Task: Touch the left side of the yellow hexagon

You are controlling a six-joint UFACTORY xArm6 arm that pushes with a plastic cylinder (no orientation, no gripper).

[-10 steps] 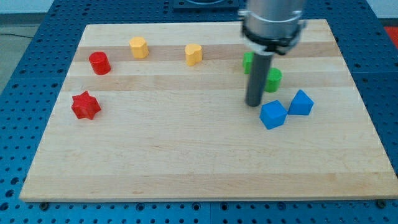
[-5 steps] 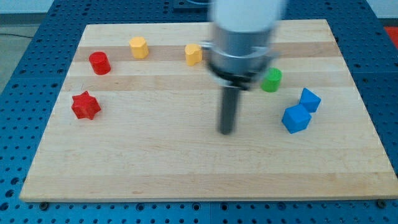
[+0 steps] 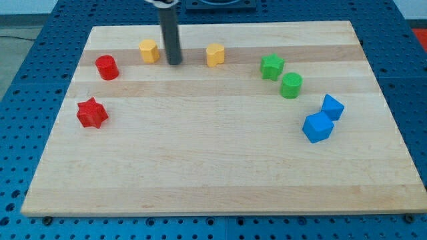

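Well, we start at the view's left of the board (image 3: 200, 167). A red star (image 3: 91, 113) sits there, and a red cylinder (image 3: 107, 67) sits a bit above it, toward the view's top. Next comes the yellow hexagon (image 3: 149, 51), near the top edge. That is the one we have to touch.

Just to the right of it stands our tip (image 3: 175, 64). It is close to the hexagon's right side, but we think there is a small gap, so it is not touching. We have no fingers to open or shut, only a straight dark rod.

Further right is a second yellow block (image 3: 215, 55). Its shape is hard to tell; maybe it is a heart. Then come a green star (image 3: 271, 67) and a green cylinder (image 3: 291, 85), side by side. Last are a blue triangle and a blue cube, which look like they touch.

We think we are at the getting-there step, and we are on the wrong side. Next we should go around the hexagon without bumping it, maybe along its lower side. Then we slip into the space between it and the red cylinder and slide right, slowly, until we touch its left side.

We can read no words or labels anywhere.
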